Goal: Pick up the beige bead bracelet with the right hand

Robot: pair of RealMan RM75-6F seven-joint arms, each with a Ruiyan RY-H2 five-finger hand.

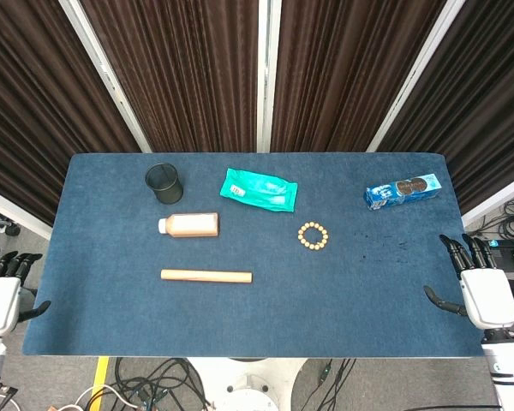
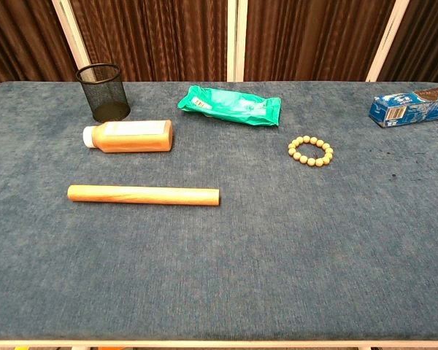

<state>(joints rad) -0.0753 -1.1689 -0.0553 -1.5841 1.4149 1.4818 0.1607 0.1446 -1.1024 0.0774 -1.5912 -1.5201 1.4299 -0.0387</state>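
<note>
Six things lie spread over the blue table (image 1: 111,317), and the one that matters, the beige bead bracelet (image 1: 313,235), sits flat as a closed ring a little right of the middle, touching nothing. Just beyond it, toward the curtains, lies a green packet (image 1: 259,189), near but apart from the beads. Further left a black mesh cup (image 1: 164,183) stands upright, with a capped bottle (image 1: 188,225) of tan liquid on its side just in front of it, the white cap pointing left. Nearer the front edge a wooden stick (image 1: 206,276) lies roughly level with the table's long side, well apart from the bracelet. A blue biscuit box (image 1: 403,192) rests near the far right corner, and some dark specks mark the cloth in front of it. The right hand (image 1: 475,287) hangs off the table's right edge, well away from the bracelet, its fingers (image 1: 459,252) spread and straight and its thumb out to the side, holding nothing. The left hand (image 1: 4,295) hangs off the left edge; its dark fingers appear spread and empty too, though the picture's border cuts part of it off. Neither hand shows in the chest view.
</note>
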